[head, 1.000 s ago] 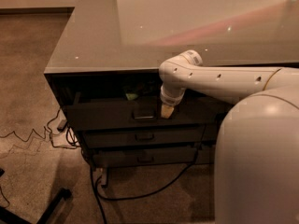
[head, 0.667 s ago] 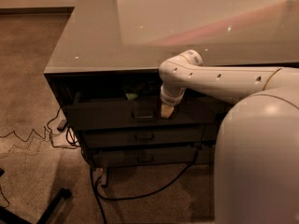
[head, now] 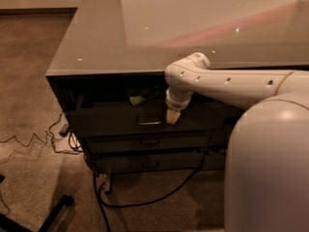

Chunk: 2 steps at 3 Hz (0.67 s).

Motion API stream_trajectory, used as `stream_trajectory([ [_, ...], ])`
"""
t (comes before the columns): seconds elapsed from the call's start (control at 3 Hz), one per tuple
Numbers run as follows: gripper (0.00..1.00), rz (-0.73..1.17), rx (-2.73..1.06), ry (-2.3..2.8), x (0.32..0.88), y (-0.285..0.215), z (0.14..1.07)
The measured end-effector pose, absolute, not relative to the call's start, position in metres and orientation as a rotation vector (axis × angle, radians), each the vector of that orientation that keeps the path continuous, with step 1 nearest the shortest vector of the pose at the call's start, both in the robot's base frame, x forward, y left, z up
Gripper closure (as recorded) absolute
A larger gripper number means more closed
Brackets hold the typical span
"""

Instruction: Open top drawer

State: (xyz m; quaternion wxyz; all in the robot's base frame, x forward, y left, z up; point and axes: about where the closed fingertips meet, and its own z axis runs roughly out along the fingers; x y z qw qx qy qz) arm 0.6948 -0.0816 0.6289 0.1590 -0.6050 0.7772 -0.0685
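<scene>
1. Camera view, the task's thing: the top drawer [head: 106, 120] sits right under the grey desk top [head: 96, 42], above two shallower drawers [head: 120, 143] of the same stack. Its loop handle [head: 148, 122] is at the centre of the dark front. A gap shows above the front, with something green [head: 137, 100] lying inside, so the drawer looks part-way out.

2. Camera view, the tool: the gripper [head: 173, 116] points down at the end of the white arm [head: 231, 83]. It sits against the drawer front, just beside the handle on its right. It is closed, but I cannot tell whether it has hold of the handle.

3. The step in hand, as I judge it, is drawing the drawer out by its handle.

4. To do it well, the hold should be centred on the loop, not at its right end. An off-centre pull would likely skew a wide drawer on its runners.

5. The pull should run straight out and level, away from the desk. The wrist should stay below the desk edge so it does not scrape.

6. The robot's body [head: 270, 168] stands near the stack's right side, and cables [head: 145, 202] trail on the carpet [head: 29, 105] below. Any backing away should be slow.
</scene>
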Motion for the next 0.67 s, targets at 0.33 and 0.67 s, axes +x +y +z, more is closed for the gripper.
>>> stream_trajectory([
  [0.33,1.00,-0.196,-1.729,2.222,0.6936,-0.0833,0.6294],
  [0.67,1.00,-0.211,-1.741,2.226,0.6838,-0.0910,0.6329],
])
